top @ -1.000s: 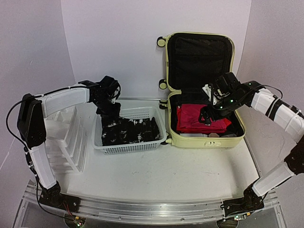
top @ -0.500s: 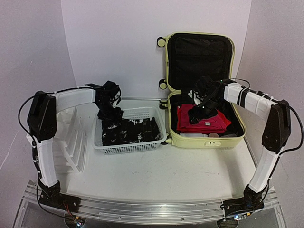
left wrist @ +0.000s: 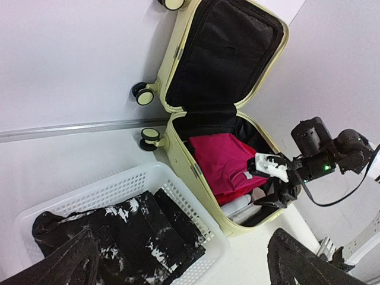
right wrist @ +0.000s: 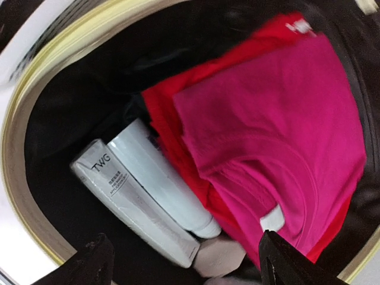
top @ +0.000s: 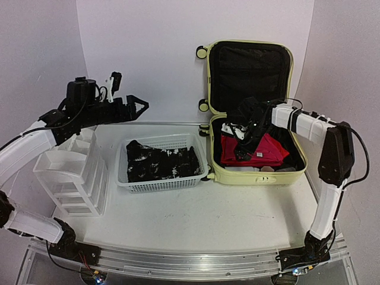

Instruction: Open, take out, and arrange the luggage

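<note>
The luggage [top: 255, 176] lies open at the right, pale yellow, its black-lined lid standing upright against the back wall. Its lower half holds a pink shirt [right wrist: 267, 130] on a red garment [right wrist: 172, 119], with a white tube [right wrist: 160, 184] and a white TWG box [right wrist: 130, 202] beside them. My right gripper [top: 240, 147] hangs open inside the shell, just above these things and holding nothing. Raised high at the left, my left gripper [top: 142, 105] is open and empty. It looks down on the basket [left wrist: 196, 202] and the luggage [left wrist: 178, 142].
A white mesh basket [top: 166, 185] left of the suitcase holds a folded black garment with white print [top: 163, 161]. A white plastic drawer organiser [top: 71, 172] stands at the far left. A small beige item [right wrist: 219, 258] lies by the tube.
My left gripper opened, left the black garment in the basket, and rose up and to the left. My right arm swung left inside the suitcase, over the shirts.
</note>
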{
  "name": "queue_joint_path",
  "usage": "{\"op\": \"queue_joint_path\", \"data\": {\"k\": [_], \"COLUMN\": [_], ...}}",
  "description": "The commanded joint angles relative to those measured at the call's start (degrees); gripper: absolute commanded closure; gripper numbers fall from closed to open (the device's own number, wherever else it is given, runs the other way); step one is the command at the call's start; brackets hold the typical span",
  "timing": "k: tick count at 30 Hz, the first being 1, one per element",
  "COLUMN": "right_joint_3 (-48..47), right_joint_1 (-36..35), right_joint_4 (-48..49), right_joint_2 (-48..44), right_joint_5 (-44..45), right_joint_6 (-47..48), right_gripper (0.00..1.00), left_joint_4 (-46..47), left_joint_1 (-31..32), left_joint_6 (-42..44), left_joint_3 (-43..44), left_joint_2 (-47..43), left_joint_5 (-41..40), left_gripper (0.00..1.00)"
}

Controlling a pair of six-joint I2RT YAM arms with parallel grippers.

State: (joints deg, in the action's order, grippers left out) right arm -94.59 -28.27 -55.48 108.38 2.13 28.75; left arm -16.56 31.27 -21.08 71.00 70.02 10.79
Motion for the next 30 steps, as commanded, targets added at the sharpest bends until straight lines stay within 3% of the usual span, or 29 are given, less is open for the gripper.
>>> {"op": "queue_joint_path", "data": {"k": [1,4,6,9,15,23,26,30], "right_joint_3": [-5.68,-10.85,-12.19,-14.13,-20.72,-23.27,-22.22,-23.30], "right_joint_1": [0.39,2.67,3.52,4.15,4.98,4.95,4.98,4.98], "right_joint_4": [0.39,-1.32,-1.42,-2.24,-2.78,-3.42,-3.30,-3.14], "right_joint_2": [6.04,9.67,10.88,12.84,18.17,21.31,21.44,22.70], "right_joint_5": [-4.51,-10.37,-12.89,-13.60,-13.46,-16.22,-13.57,-10.50], "right_joint_6": [16.72,18.87,21.46,26.32,25.12,24.69,24.65,24.96], "right_gripper": [0.17,0.28,0.30,0.31,0.32,0.29,0.29,0.35], "left_joint_4": [10.84,10.28,9.72,6.04,-12.12,-19.10,-20.67,-21.46], "left_joint_1": [-0.25,-0.28,-0.16,-0.03,0.02,0.02,0.02,0.02], "left_joint_6": [-4.13,-4.36,-3.42,-3.45,-3.54,1.93,2.61,2.14], "left_joint_3": [-0.95,2.19,2.88,3.06,12.51,20.06,21.56,22.56], "left_joint_2": [7.53,14.09,16.29,17.07,21.09,24.33,24.72,25.49], "left_joint_5": [1.83,6.02,7.00,5.78,7.84,8.26,7.04,6.43], "left_gripper": [0.02,0.12,0.21,0.25,0.28,0.29,0.29,0.29]}}
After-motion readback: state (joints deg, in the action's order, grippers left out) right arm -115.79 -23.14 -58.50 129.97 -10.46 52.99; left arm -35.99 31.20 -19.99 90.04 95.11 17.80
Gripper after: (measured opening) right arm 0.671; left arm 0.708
